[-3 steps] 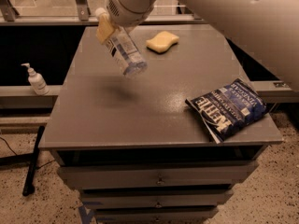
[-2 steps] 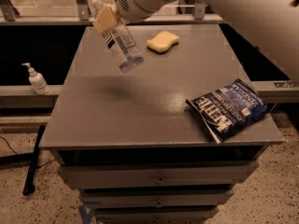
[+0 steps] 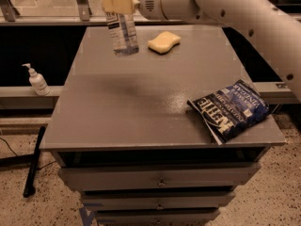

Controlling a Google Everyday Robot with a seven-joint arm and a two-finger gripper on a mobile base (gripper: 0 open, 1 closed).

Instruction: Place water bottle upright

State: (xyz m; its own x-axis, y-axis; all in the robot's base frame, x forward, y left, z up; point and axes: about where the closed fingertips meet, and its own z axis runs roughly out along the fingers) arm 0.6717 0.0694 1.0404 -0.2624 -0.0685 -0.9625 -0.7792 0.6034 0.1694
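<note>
The water bottle (image 3: 122, 31) is a clear plastic bottle with a pale label. It hangs almost upright in the air, base down, above the far left part of the grey table (image 3: 141, 107). My gripper (image 3: 118, 3) is shut on the bottle's upper part near the top edge of the camera view, with its yellowish fingers (image 3: 116, 2) across the bottle. The bottle's cap is cut off by the frame's top edge. The white arm reaches in from the upper right.
A yellow sponge (image 3: 164, 42) lies at the table's far middle, just right of the bottle. A blue chip bag (image 3: 229, 109) lies at the right front edge. A small white pump bottle (image 3: 36, 80) stands on a ledge left of the table. Drawers sit below the tabletop.
The gripper has lifted the bottle higher and toward the far side, and turned it from a slant to nearly upright. The sponge and chip bag have not moved.
</note>
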